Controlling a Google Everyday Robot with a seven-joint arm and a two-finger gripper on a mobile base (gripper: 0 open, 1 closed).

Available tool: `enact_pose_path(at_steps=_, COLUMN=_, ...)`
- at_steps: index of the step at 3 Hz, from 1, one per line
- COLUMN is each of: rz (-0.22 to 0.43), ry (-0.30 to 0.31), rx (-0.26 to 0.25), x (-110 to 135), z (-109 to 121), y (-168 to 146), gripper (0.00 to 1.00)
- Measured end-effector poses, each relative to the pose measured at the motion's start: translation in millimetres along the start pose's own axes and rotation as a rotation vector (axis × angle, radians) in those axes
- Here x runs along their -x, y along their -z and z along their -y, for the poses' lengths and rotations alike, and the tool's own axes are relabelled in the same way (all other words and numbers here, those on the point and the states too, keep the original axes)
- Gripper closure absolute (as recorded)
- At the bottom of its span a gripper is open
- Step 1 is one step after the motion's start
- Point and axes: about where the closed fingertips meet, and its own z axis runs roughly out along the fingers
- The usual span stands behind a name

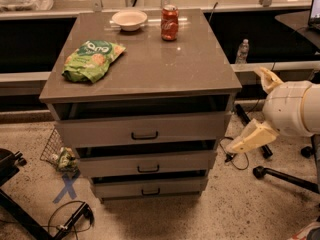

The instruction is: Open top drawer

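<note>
**Gripper hanging spread to the right of the cabinet, top drawer closed**

The robot's cream-coloured two-finger gripper is hovering in the air just off the right side of the grey-brown cabinet, touching nothing. Its fingers are standing wide apart, one pointing up and one angling down towards the floor, with nothing between them.

The top drawer, the tallest flat grey front with a small dark bar handle at its centre, is sitting directly under the cabinet top. It is showing a dark gap above its front panel. The two shorter grey drawers are lying below it.

On the cabinet top, a green crinkled snack bag is lying at the left, while a white round bowl and a red soda can are standing near the back edge.
</note>
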Motion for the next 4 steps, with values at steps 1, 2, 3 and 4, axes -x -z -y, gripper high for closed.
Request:
enact_pose_path(at_steps=1, rz=0.06, ry=0.02, rx=-0.053, x=3, z=3, y=-17, gripper=0.0)
enact_pose_path(at_steps=2, rz=0.064, ry=0.034, rx=-0.06, x=7, z=4, y=-16, gripper=0.0)
enact_pose_path(at_steps=3, rz=0.068, ry=0.03, rx=-0.039, x=9, z=0, y=-23, gripper=0.0)
enact_pose_path(at_steps=4, rz=0.038, ry=0.008, rx=0.036, x=-2, z=-18, y=-60, gripper=0.0)
